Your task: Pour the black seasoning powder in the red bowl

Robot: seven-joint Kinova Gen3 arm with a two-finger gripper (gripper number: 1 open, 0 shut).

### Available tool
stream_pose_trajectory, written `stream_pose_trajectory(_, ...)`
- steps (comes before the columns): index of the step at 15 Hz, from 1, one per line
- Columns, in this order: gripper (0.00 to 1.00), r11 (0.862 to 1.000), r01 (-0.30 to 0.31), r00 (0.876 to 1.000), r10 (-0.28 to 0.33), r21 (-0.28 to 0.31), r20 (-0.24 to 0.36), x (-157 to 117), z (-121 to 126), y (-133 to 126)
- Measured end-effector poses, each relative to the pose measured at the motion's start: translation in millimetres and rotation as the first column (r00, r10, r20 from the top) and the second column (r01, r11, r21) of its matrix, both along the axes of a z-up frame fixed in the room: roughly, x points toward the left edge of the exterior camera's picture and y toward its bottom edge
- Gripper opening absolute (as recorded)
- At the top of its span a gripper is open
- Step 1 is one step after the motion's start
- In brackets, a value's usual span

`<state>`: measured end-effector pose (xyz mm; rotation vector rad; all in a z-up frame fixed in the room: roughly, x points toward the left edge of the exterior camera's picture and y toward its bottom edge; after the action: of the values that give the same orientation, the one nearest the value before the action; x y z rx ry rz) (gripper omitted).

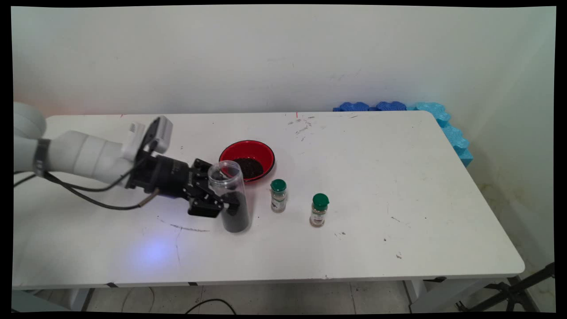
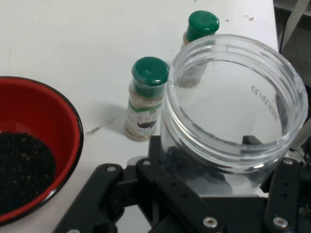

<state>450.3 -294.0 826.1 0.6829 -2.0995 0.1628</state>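
claw (image 1: 223, 204) clamped on clear jar (image 1: 232, 197) | main view: dark fill low in jar | hand view: open mouth

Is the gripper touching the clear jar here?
Touching. The main view shows the gripper with a finger on each side of the clear jar, pressed against its wall; the hand view shows the jar seated between them.
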Motion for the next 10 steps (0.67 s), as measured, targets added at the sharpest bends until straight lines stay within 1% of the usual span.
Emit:
stream_pose_trajectory(5,0.0,1.0,-0.012,1.0,0.012,0.026,-0.007,14,30,5)
stream_pose_trajectory(10,0.0,0.998,-0.025,0.999,0.027,0.053,-0.028,21,72,0)
